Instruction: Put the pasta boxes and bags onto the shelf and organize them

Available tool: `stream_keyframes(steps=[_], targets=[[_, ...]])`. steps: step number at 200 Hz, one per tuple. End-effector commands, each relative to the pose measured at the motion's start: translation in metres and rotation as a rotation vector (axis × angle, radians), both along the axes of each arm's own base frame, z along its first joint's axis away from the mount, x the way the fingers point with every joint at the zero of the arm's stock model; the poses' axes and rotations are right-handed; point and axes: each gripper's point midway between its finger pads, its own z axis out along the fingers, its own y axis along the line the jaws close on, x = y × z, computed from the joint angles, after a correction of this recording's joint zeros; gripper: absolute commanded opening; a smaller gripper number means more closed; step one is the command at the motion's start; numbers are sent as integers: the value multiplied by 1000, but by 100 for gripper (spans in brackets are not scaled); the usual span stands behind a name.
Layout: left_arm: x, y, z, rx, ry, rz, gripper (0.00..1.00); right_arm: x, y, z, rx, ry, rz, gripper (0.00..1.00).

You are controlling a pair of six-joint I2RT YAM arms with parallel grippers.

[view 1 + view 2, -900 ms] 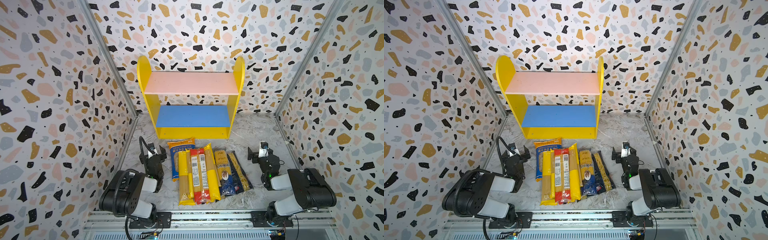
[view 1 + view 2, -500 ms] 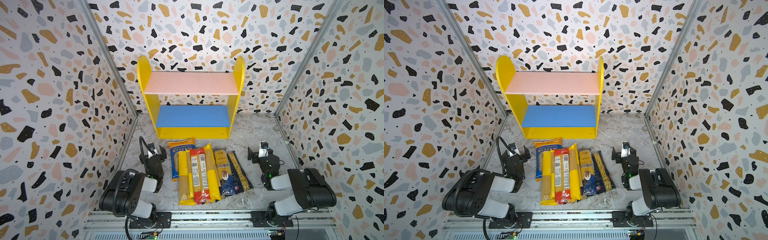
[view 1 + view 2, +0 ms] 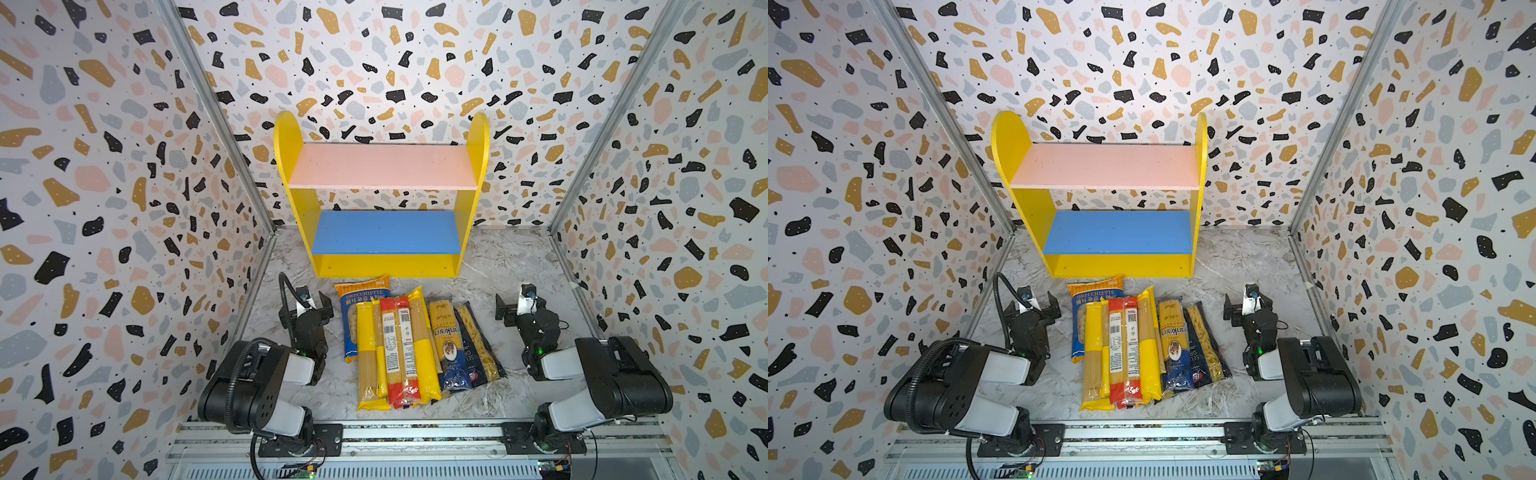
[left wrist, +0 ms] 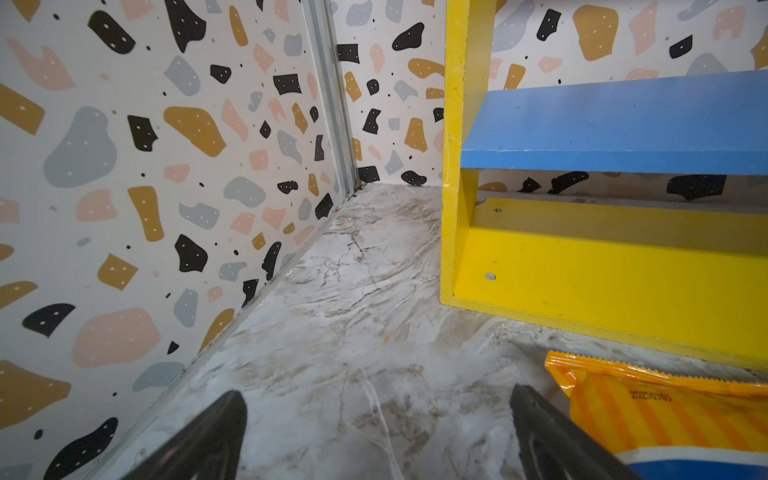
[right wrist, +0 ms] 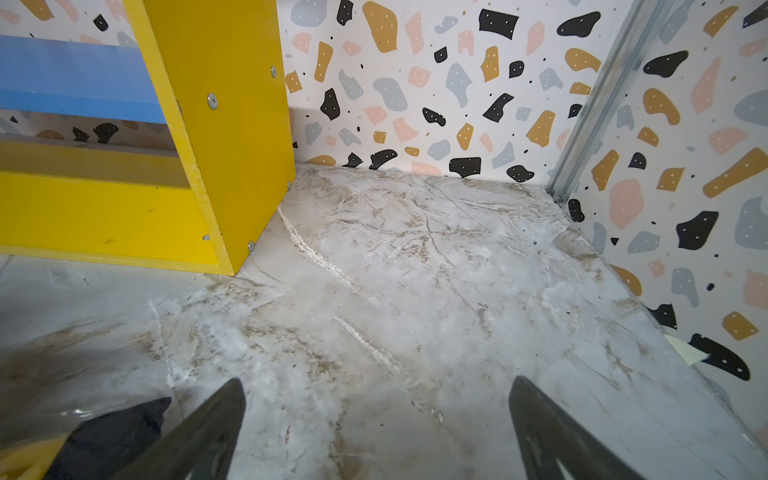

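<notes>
The pasta packs [image 3: 419, 332] are laid flat in a close row on the marble bench [image 3: 511, 266], just in front of the shelf [image 3: 384, 264]. The Orecchiette bag [image 3: 360, 293] is set at the left end, partly overlapped by a yellow spaghetti pack [image 3: 368, 332] beside the red spaghetti pack [image 3: 397, 353]; the navy bag [image 3: 471, 353] is at the right end. The left end effector [image 4: 376, 395] and the right end effector [image 5: 375, 380] are held spread wide and empty, low over the bench on either side of the row.
</notes>
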Motion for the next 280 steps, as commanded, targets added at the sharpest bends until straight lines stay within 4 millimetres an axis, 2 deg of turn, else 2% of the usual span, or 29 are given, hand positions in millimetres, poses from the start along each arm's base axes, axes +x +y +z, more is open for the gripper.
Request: stream_keyframes(steps=[1,141,166,194,203,224,245,264,280], targets=[[2,1,14,-19,-61,7,99,5,1,9,0,-22,9,99],[7,5,13,-26,-50,5,100,5,1,8,1,-20,7,99],[6,5,13,-25,-51,3,100,2,-9,11,-6,-37,-91,99],[4,5,15,-23,-59,2,100,-10,-18,26,-17,-99,-188,99],[4,4,16,-24,-63,-4,100,-8,-20,31,-56,-80,-252,99],[3,2,18,-20,-67,-11,100,1,-5,47,-108,-37,-282,99],[10,-4,33,19,-47,8,100,3,7,62,-136,-26,-313,99],[20,-9,44,60,18,43,100,4,7,72,-127,1,-344,99],[20,-4,41,56,33,81,100,6,-1,75,-132,0,-385,99]])
